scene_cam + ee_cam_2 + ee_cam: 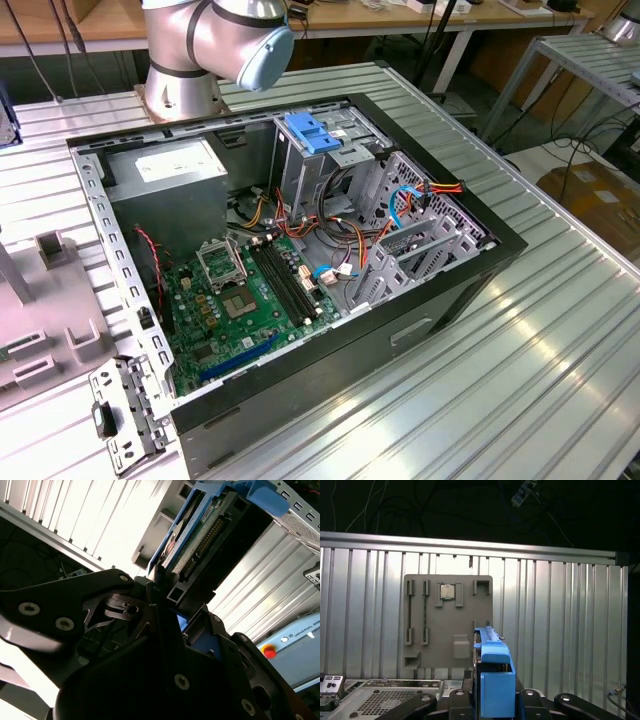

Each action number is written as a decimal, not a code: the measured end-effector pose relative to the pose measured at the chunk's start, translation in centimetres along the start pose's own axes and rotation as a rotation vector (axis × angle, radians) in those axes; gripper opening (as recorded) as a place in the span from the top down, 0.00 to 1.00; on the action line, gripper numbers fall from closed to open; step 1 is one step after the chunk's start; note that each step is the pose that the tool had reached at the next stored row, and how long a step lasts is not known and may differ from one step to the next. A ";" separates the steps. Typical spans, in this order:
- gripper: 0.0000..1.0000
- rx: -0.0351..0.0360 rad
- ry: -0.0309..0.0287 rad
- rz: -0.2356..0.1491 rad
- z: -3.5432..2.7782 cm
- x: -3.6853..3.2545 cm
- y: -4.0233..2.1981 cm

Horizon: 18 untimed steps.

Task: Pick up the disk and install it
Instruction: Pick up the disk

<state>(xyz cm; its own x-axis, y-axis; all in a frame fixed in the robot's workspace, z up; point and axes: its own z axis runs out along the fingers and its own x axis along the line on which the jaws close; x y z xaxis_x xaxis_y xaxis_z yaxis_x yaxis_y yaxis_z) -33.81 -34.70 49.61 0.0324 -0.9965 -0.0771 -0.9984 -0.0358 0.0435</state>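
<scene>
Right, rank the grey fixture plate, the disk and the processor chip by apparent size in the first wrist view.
Largest: grey fixture plate.
Next: disk, though it sits nearest the camera, which inflates it.
Smallest: processor chip, seated on the plate.

1. One robot arm (215, 40) here; one disk (496, 680) in its blue frame;
2. One open computer case (400, 340); one motherboard (250, 300) inside; one blue latch piece (312, 133);
3. One grey fixture plate (447, 625); one loose metal bracket (125, 415).
</scene>
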 end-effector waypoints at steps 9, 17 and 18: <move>0.63 0.0000 0.0001 0.000 -0.05 0.39 -1.32; 0.63 0.0000 0.0000 0.000 -0.09 0.64 -2.37; 0.63 0.0000 0.0000 0.000 -0.09 0.66 -2.50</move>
<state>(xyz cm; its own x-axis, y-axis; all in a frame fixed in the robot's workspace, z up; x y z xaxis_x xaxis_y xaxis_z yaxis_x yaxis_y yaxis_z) -31.29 -35.27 49.55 0.0325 -0.9965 -0.0771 -0.9984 -0.0359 0.0435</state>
